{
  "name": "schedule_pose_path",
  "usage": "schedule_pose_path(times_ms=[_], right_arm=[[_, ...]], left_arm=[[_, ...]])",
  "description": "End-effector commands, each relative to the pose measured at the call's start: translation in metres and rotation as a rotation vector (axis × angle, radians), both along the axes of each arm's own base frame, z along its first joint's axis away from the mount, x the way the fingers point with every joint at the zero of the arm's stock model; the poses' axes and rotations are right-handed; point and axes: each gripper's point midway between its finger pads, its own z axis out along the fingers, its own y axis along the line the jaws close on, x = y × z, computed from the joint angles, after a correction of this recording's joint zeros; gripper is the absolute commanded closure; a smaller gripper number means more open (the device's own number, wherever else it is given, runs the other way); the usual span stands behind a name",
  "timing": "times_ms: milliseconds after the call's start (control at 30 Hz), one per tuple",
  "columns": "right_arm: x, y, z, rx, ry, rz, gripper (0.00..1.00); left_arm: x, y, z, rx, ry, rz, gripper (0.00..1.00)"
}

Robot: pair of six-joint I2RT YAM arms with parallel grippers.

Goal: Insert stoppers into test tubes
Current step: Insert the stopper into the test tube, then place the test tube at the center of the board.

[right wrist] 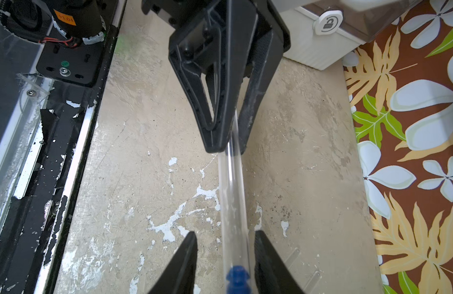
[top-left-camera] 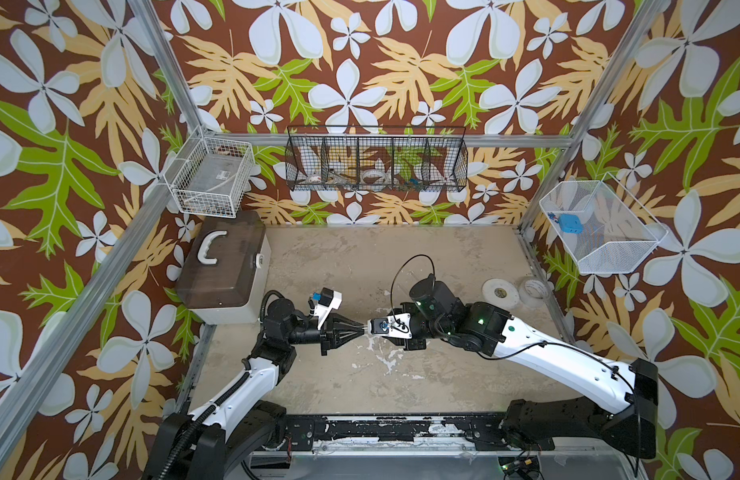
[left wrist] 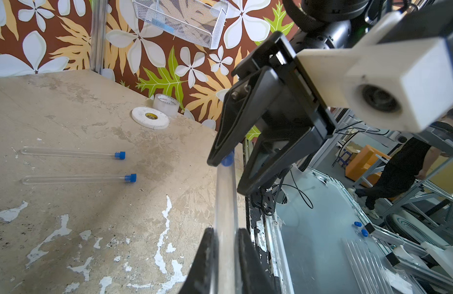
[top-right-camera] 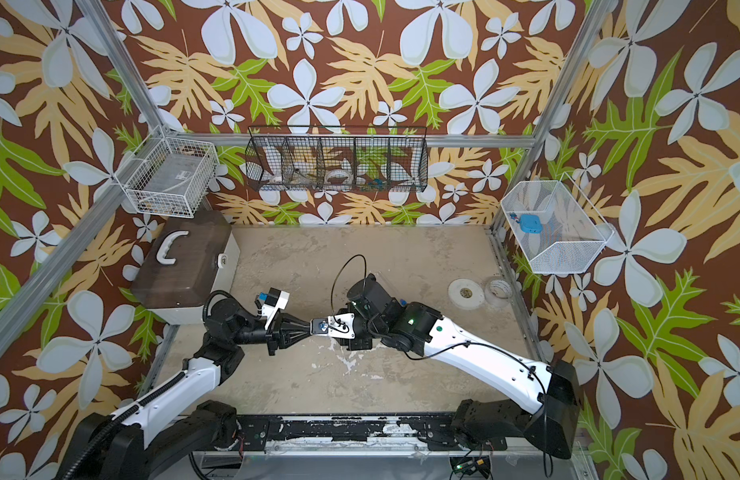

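My left gripper [left wrist: 225,236] is shut on a clear test tube [left wrist: 225,198] and holds it level above the table, as both top views show [top-left-camera: 362,327] [top-right-camera: 308,326]. The tube's far end carries a blue stopper [right wrist: 236,278], also visible in the left wrist view [left wrist: 228,159]. My right gripper [right wrist: 225,235] stands open around that end, its fingers [right wrist: 188,254] apart from the glass. In the top views the right wrist camera hides those fingers. Two more test tubes [left wrist: 67,153] [left wrist: 75,179] lie on the table, each with a blue stopper [left wrist: 120,155] [left wrist: 130,178] in its mouth.
Two white tape rolls [top-left-camera: 501,294] [top-left-camera: 533,292] lie at the table's right side. A brown-lidded box with a white handle [top-left-camera: 224,266] stands at the back left. Wire baskets [top-left-camera: 376,160] [top-left-camera: 601,226] hang on the walls. A black rail [top-left-camera: 401,428] runs along the front edge.
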Motion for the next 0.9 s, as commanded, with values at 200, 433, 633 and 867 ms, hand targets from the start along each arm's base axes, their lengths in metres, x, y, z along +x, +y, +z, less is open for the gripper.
schedule_pose_path(times_ms=[200, 433, 633, 867], right_arm=[[0.007, 0.002, 0.001, -0.004, -0.022, -0.020, 0.75], [0.007, 0.002, -0.001, -0.006, -0.013, -0.018, 0.86], [0.011, -0.004, -0.002, 0.015, 0.011, -0.037, 0.86], [0.020, -0.028, -0.026, 0.033, 0.069, -0.139, 0.84]], left_arm=[[-0.002, 0.000, 0.004, -0.004, -0.022, -0.016, 1.00], [-0.002, 0.000, 0.004, -0.004, -0.021, -0.013, 1.00], [0.002, 0.002, 0.007, -0.004, -0.023, 0.005, 0.60], [0.032, 0.021, 0.015, 0.038, -0.050, 0.149, 0.28]])
